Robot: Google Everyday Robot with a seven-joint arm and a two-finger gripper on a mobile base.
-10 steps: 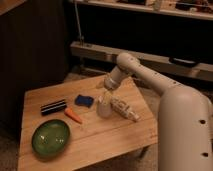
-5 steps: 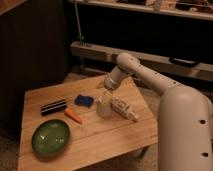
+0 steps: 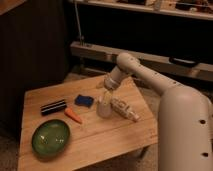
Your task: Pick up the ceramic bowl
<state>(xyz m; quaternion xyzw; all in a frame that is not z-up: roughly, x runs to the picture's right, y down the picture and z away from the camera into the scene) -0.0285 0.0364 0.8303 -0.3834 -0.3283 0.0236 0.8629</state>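
Note:
The ceramic bowl (image 3: 50, 138) is wide, shallow and glossy green with a darker rim. It sits on the wooden table (image 3: 115, 140) near its front left corner. My gripper (image 3: 105, 96) hangs at the end of the white arm (image 3: 150, 82) over the table's middle back, just above a small white cup (image 3: 104, 109). It is well to the right of and behind the bowl, apart from it.
A black and white striped block (image 3: 53, 106) lies behind the bowl, and a blue object (image 3: 83, 101) and an orange carrot (image 3: 73, 116) lie between the bowl and the cup. A pale bottle-like object (image 3: 125, 109) lies right of the cup. Dark shelving stands behind the table.

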